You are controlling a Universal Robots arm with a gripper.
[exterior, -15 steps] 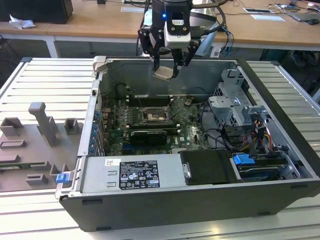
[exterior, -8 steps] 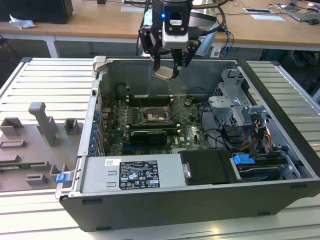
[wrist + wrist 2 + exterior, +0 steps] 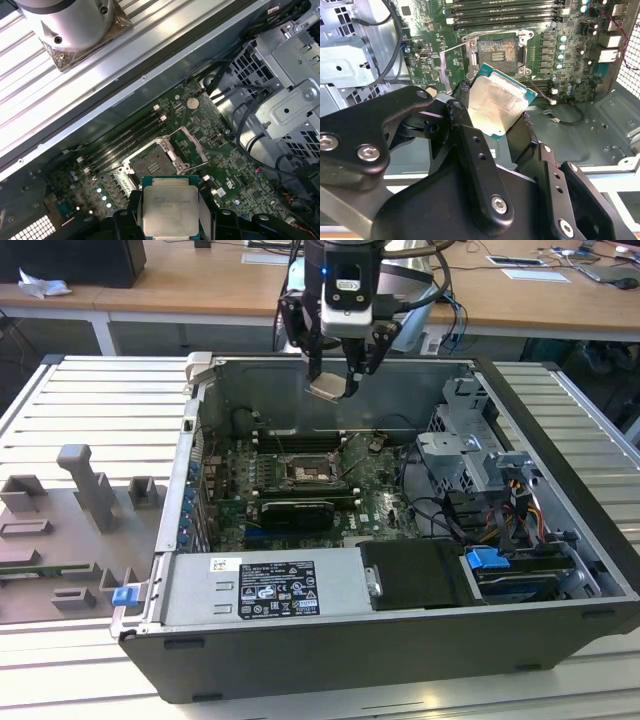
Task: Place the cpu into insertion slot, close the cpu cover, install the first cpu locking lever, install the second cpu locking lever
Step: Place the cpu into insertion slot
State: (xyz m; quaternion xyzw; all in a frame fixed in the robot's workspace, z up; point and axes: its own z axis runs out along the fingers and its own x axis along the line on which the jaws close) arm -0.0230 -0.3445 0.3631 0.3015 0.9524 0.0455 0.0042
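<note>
Careful now: your gripper (image 3: 338, 368) is clamped on the cpu (image 3: 330, 388), pinching it by two opposite edges. It hangs in the upper centre of the exterior view, above the open computer case (image 3: 400, 640) and well clear of the motherboard (image 3: 385, 495). The insertion slot (image 3: 305, 472) sits lower, near the middle of that frame, bare, and the cpu cover (image 3: 194, 148) is swung open just beside it in the first wrist view.

The main risk, as I judge it, is alignment. In the second wrist view the cpu (image 3: 495, 105) looks turned relative to the slot (image 3: 499, 50), and in the exterior view it seems tilted. Lowered like that, a corner could land first and damage the slot's contacts, or the chip could sit crooked. The edge-only grip is another worry: a bump on the case wall or the raised cover could shift it between the fingers (image 3: 462, 97).

The chip itself is a flat square with a pale, dull silvery lid showing faint print, on a thin green board whose rim peeks out all round (image 3: 169, 205).
</note>
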